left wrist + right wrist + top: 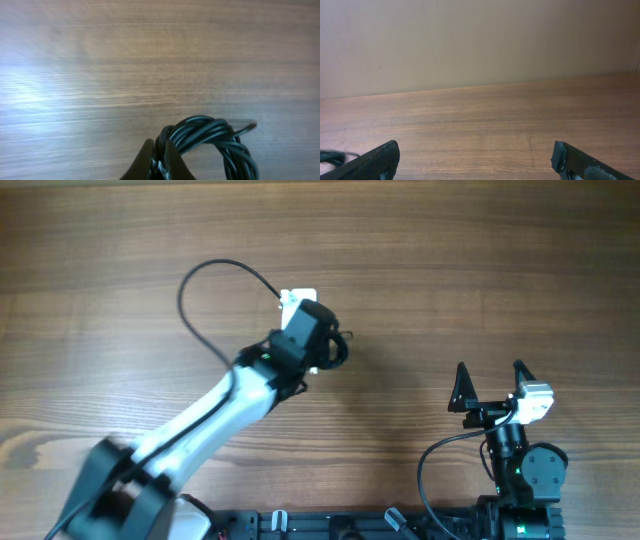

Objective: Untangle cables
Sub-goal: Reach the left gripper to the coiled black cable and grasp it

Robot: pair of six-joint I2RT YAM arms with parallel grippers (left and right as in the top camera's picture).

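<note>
Several thin black cables (pixel 210 135) are bunched in one coil mid-tabletop (pixel 100 60), pinched at the coil's edge by the left gripper (pixel 158 155) jaws. Judged light, limp, snag-prone; one loose outer strand is better taken. Overhead the coil is mostly hidden; only the left wrist view shows the strands. Right gripper (pixel 490 380) jaws spread, empty, well apart.

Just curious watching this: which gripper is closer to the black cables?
Left. The left gripper is shut on the cables; the right gripper stands open, well apart from them, off to the robot's right.
</note>
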